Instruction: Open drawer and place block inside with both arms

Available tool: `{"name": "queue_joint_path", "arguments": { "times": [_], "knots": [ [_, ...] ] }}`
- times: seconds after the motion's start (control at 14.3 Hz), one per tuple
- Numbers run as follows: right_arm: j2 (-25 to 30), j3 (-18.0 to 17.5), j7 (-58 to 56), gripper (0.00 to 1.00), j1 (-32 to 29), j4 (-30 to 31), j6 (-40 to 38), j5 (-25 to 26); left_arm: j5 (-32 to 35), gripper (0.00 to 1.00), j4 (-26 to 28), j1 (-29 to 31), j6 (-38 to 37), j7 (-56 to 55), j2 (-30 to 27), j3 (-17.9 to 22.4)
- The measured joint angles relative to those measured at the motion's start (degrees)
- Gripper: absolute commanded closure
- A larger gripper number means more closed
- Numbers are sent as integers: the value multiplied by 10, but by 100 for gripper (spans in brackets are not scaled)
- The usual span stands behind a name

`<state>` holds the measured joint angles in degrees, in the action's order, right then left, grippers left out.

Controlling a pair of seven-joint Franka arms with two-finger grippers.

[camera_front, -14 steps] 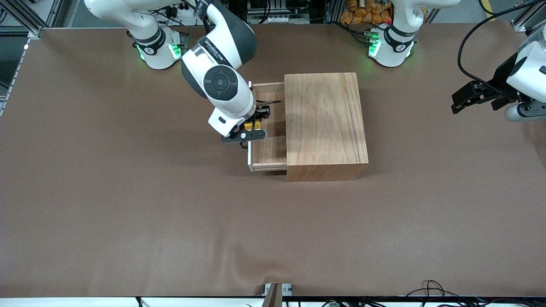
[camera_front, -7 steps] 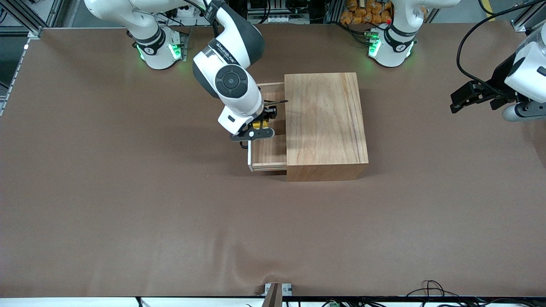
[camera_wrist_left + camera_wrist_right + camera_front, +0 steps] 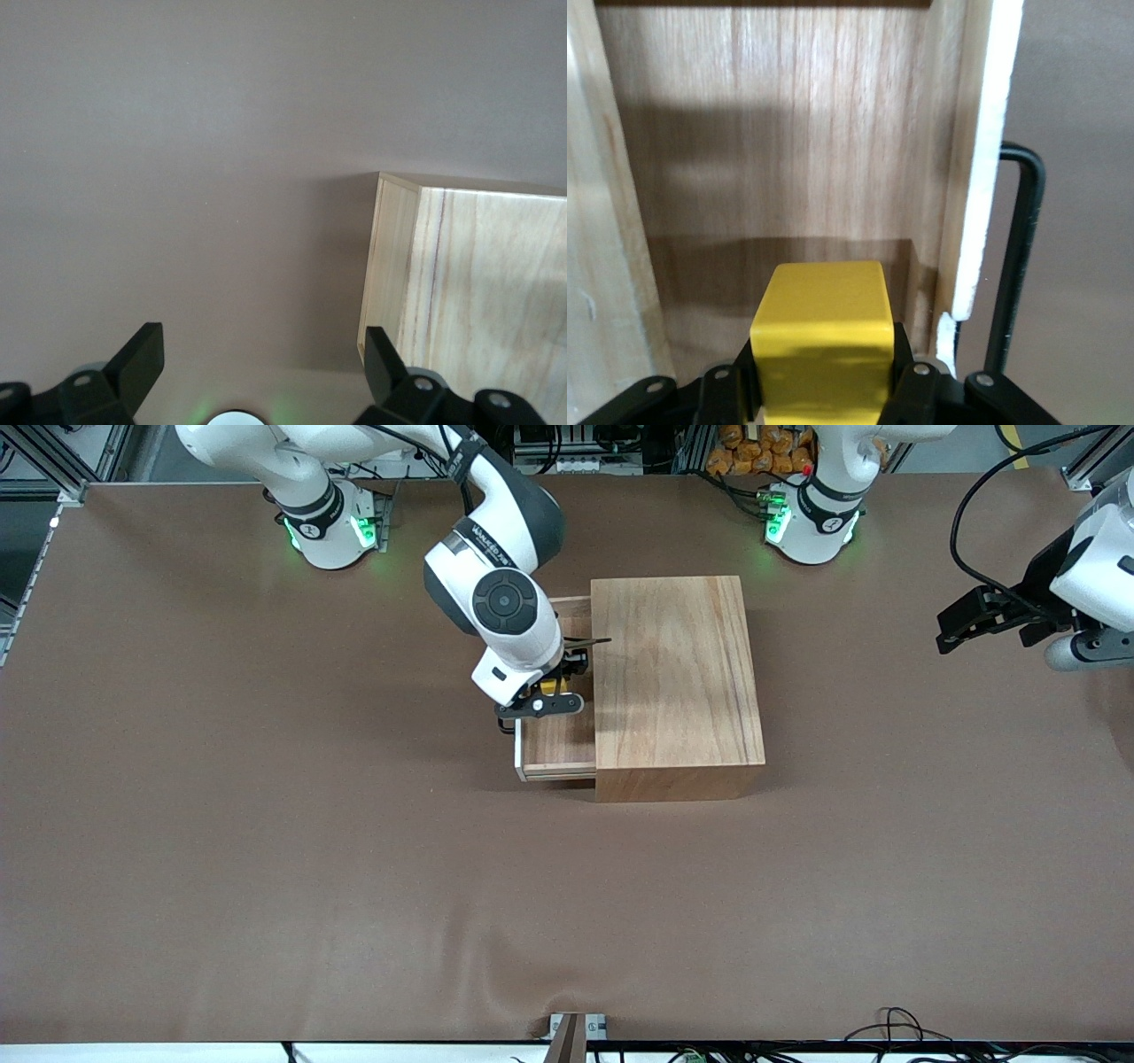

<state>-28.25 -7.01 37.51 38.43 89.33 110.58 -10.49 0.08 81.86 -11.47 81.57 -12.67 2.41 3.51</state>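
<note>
right gripper (image 3: 551,687) carried block (image 3: 821,332) farther over drawer (image 3: 554,744).

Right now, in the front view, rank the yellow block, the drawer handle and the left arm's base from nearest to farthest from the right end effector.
1. The yellow block, clamped in the right end effector over the open drawer.
2. The drawer handle, on the white front panel just beneath.
3. The left arm's base, along the table's top edge.

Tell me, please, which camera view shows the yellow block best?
The right wrist view: the block fills the foreground, clamped by the right gripper above the open drawer. The front view shows only a yellow sliver under the right arm's wrist. The left wrist view shows none of it, only the wooden box and table.
</note>
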Motion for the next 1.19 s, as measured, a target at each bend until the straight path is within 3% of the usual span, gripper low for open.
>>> {"name": "queue_joint_path", "arguments": {
  "times": [0.21,0.84,1.19],
  "knots": [
    [-4,0,15,0,2,0,1,0,0,0,0,0,-3,0,-1,0],
    [5,12,22,0,-2,-13,-25,0,0,0,0,0,-4,0,-1,-1],
    [47,16,6,0,-59,-28,-81,1,0,0,0,-1,-4,0,-1,-1]
  ]
}}
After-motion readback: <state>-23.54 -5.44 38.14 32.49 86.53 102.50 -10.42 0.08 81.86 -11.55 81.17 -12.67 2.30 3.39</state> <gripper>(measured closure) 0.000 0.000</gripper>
